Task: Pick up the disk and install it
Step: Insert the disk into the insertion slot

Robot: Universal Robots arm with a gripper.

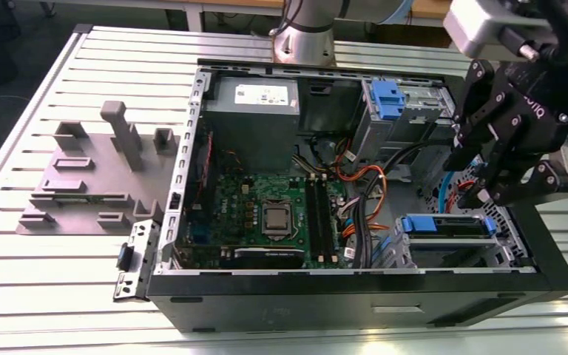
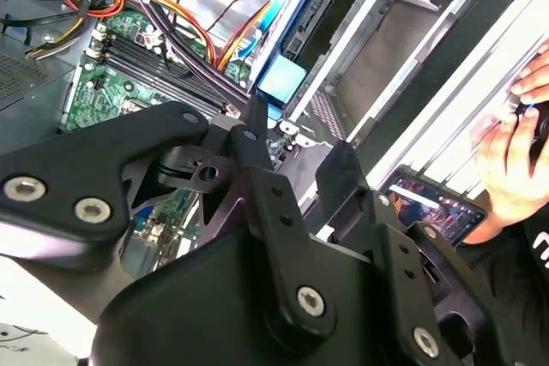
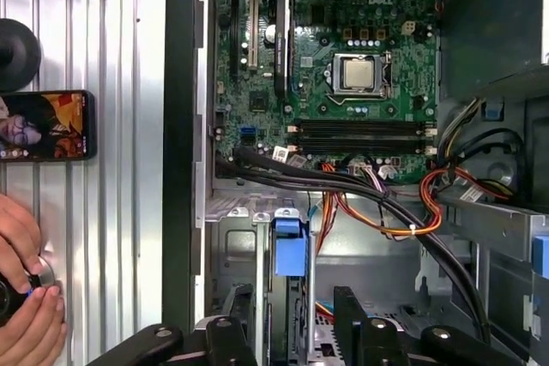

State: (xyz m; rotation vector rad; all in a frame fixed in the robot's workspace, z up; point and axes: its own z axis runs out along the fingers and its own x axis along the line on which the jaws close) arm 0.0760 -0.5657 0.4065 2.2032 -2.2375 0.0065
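blue-framed disk (image 1: 449, 225) in drive bay (image 1: 395, 255), just below spread gripper (image 1: 501, 194)

power supply (image 1: 254, 100): white label, print too small to read | motherboard (image 3: 257, 105): white logo lettering near the processor socket (plus fine silkscreen marks, illegible) | gripper (image 1: 476, 185): white lettering on its housing, partly hidden, not legible whole | phone (image 3: 45, 126): lit screen shows a picture, no legible words

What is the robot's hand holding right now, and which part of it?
Nothing that I can see: the hand hangs open just above the disk, which sits in a bay of the computer case.
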